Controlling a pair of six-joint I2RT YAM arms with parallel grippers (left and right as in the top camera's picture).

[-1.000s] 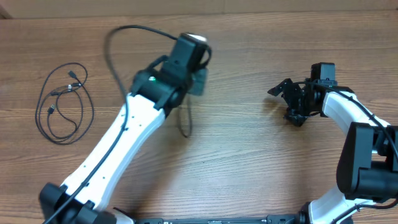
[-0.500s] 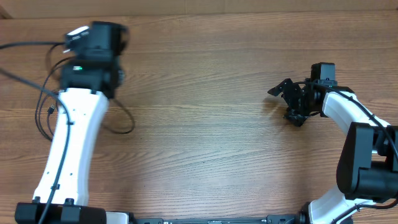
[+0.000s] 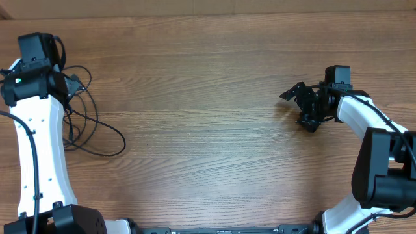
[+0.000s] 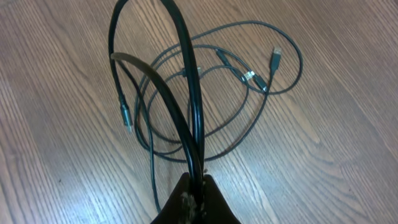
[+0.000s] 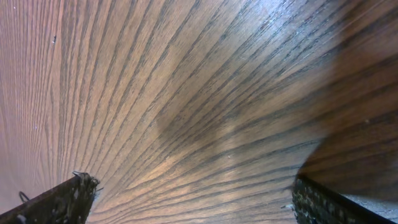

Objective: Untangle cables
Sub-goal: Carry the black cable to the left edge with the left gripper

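Where the left end effector (image 4: 194,190) shows at the bottom edge of its wrist view, its jaws are pinched tight on a black cable loop (image 4: 188,81), with two strands converging into the narrow gap between the fingers. One strand arches up and away from the fingertips, bends over to the left and hangs down to a plug end (image 4: 127,119). Beyond the fingertips the rest of the cables (image 4: 249,118) lie in loose, overlapping coils flat on the wooden worktop (image 4: 348,155). A silvery plug tip (image 4: 275,59) lies ahead and to the right of the end effector. Seen from overhead, more loops spread out on the wood just beside and below that same end effector. The right end effector (image 3: 298,107) is well apart from the cables on the far side of the worktop. Its jaws are spread wide, and its wrist view shows only wood grain between its fingers (image 5: 62,198).
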